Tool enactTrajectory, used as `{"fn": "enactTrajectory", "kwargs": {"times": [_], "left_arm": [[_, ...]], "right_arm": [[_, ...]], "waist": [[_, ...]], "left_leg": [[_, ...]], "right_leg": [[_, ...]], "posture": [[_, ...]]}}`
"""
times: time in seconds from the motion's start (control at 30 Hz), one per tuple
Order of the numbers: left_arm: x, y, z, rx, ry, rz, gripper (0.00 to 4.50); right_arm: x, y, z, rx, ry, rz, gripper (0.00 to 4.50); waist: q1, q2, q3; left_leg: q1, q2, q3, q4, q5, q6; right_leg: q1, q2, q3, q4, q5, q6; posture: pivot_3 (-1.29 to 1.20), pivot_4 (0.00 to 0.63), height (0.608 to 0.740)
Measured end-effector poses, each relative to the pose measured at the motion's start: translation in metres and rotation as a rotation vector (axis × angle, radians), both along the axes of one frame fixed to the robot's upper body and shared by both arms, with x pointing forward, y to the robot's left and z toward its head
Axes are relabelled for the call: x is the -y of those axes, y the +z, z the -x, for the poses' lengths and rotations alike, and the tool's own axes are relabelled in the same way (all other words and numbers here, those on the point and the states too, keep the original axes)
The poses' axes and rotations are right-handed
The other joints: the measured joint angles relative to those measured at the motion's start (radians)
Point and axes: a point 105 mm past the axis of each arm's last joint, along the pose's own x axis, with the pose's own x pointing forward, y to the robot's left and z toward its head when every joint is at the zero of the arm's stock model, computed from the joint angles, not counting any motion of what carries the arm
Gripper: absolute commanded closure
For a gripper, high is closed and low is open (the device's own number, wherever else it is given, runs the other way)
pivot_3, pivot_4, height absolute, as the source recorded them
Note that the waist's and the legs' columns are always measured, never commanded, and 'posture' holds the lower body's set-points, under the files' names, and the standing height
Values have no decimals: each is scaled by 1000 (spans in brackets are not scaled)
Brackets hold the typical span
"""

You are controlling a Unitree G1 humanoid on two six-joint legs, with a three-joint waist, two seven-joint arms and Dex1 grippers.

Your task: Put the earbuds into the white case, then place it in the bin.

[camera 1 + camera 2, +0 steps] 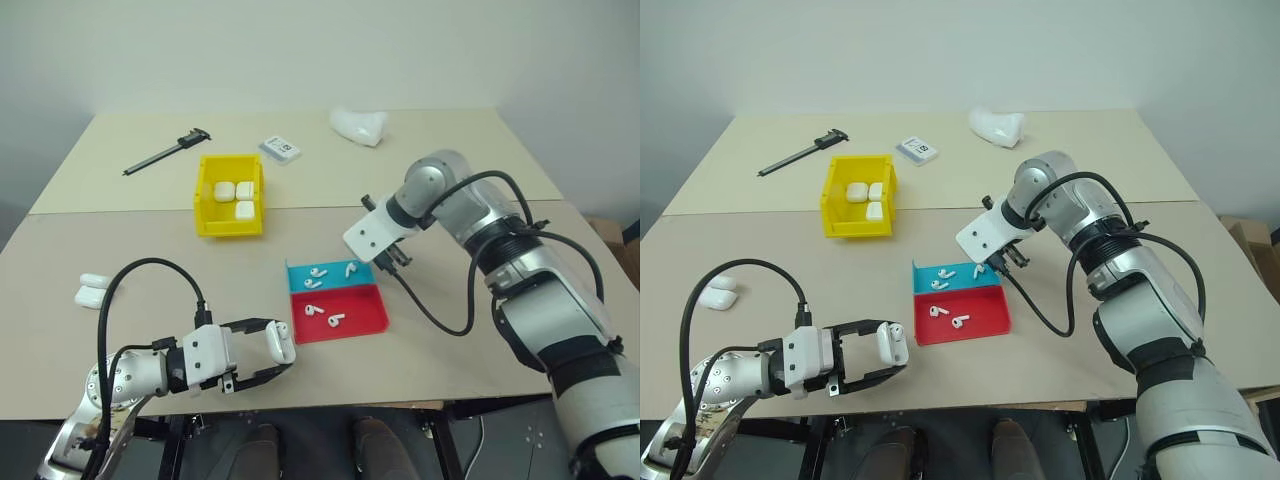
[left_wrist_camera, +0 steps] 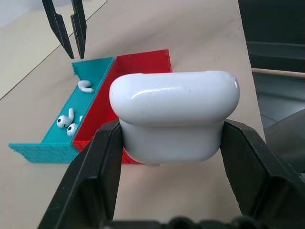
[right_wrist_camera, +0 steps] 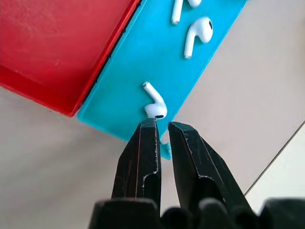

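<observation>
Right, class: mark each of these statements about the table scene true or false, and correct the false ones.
1. The left gripper is shut on a white case. True.
2. The yellow bin is empty. False: three white cases lie in it.
3. Earbuds lie in both halves of the tray. True.
4. The right gripper holds an earbud. False: nothing sits between its fingertips; an earbud lies just beyond them in the blue half.
5. The caliper lies between the bin and the tray. False: it lies at the far left of the table, beyond the bin.
</observation>
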Motion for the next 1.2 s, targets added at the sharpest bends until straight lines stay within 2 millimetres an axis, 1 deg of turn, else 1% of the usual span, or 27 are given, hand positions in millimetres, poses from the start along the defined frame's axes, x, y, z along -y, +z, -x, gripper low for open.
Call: {"fn": "enactTrajectory", "kwargs": {"times": [0.13,0.27,0.37,0.5,0.63,0.73,0.87,1.0,1.1,1.2], "left_arm": [[0,-2,0,-9,-1,-1,1730],[0,-3,0,-10,0,-5,1730],[0,-3,0,-10,2,-7,1730],[0,-3,0,-10,2,-7,1730],[-1,-4,0,-14,6,-8,1730],[-1,-5,1,-18,9,-10,1730],[-2,-6,0,-15,15,-19,1730],[-2,-7,0,-12,19,-23,1730],[-1,-7,0,-11,18,-24,1730],[-1,-7,0,-11,18,-25,1730]], "right_arm": [[2,-8,-2,10,-23,-1,3796],[0,-12,-5,20,-43,-4,3796],[-3,-21,-9,32,-55,13,3796],[-6,-31,-13,69,-39,32,3796],[-12,-38,-13,81,-4,34,3796],[-14,-38,-12,92,36,29,3796],[-16,-33,-14,153,111,39,3796],[-15,-34,-19,199,126,33,3796],[-21,-34,-21,212,128,10,3796],[-28,-36,-17,197,156,4,3796]], "waist": [[2,0,0],[2,0,0],[2,0,0],[2,0,0],[2,0,0],[2,0,0],[2,0,0],[1,0,0],[-1,0,0],[-1,1,0]], "left_leg": [[-1,0,0,0,0,0],[-1,0,0,0,0,0],[-1,0,0,0,0,0],[-1,-1,0,0,0,0],[-1,-1,0,0,0,0],[-1,-1,0,0,0,0],[-1,0,0,0,0,0],[-1,0,0,0,0,0],[-1,0,0,0,0,0],[-1,0,0,0,0,0]], "right_leg": [[-1,0,0,0,0,0],[-1,0,0,0,0,0],[-1,0,0,0,0,0],[-1,0,0,0,0,0],[-1,0,0,0,0,0],[-1,0,0,0,0,0],[-1,0,0,0,0,0],[-1,0,0,0,0,0],[-1,0,0,0,0,0],[-1,0,0,0,0,0]], "posture": [[0,150,740],[0,150,740],[0,150,740],[0,150,740],[0,150,740],[0,150,740],[0,150,740],[0,150,740],[0,150,740],[0,150,740]]}}
